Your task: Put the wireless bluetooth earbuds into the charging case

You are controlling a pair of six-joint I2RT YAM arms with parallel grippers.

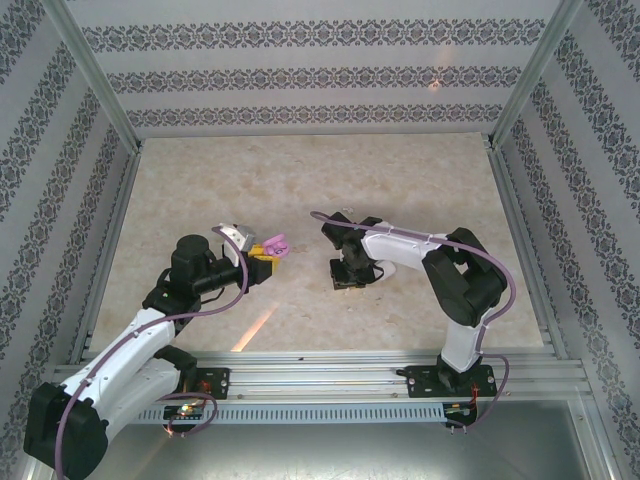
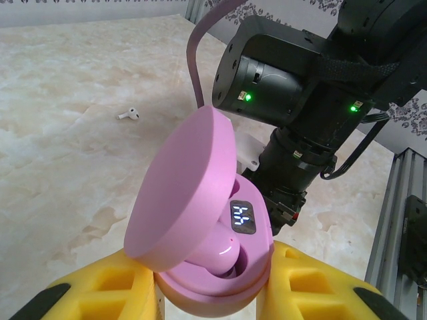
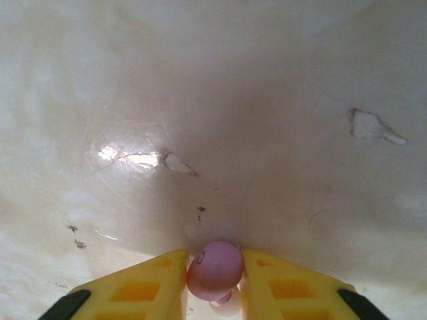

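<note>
1. From above, I see my left hand clamped on the open purple case. My right hand points down at the counter, and I cannot tell its grip from here.
2. The left wrist view adds the inside of the case. One purple earbud sits in it beneath the lit display. A white earbud lies on the counter well ahead of that hand.
3. The right wrist view shows the right hand closed on a second purple earbud, close to the counter.

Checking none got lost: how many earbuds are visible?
3. One pale purple plastic earbud sits in the open purple oval case; a second purple earbud is in the right pincer; a white earbud lies on the table.
</note>
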